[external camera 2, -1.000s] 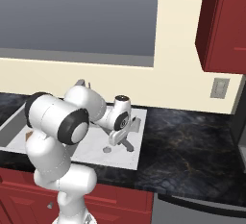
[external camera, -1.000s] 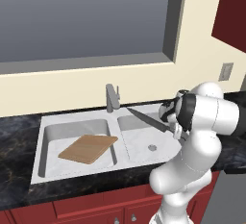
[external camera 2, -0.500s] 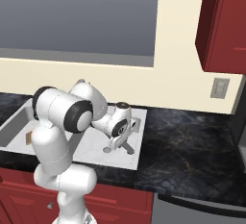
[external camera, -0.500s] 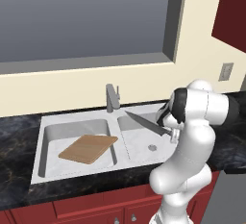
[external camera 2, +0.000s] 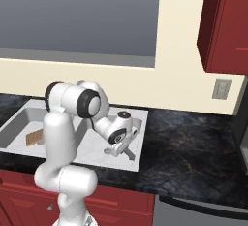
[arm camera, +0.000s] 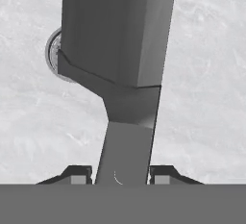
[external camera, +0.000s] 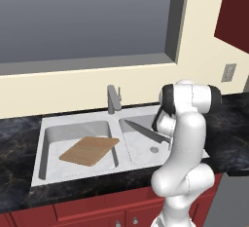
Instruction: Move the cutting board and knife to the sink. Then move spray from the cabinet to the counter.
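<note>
The knife (external camera: 143, 130) hangs low over the right basin of the sink (external camera: 78, 120), its dark blade pointing left toward the divider. My gripper (arm camera: 120, 175) is shut on the knife's (arm camera: 120, 55) grey handle, and in the hand view the blade runs up the middle above the basin floor. From the right base view the gripper (external camera 2: 119, 147) sits low inside the right basin. The tan cutting board (external camera: 90, 150) lies tilted in the left basin, also visible as the cutting board (external camera 2: 35, 137). A dark red cabinet (external camera 2: 227, 21) hangs at the upper right with its doors closed. The spray is out of view.
A grey faucet (external camera: 113, 99) stands behind the sink divider. The round drain (external camera: 154, 149) lies under the knife, and the drain (arm camera: 53, 55) shows beside the blade. Black counter (external camera 2: 193, 147) stretches right of the sink. A wall outlet (external camera 2: 221, 89) sits below the cabinet.
The arm has folded down and carried the knife lower into the right basin. The cutting board has stayed in the left basin.
</note>
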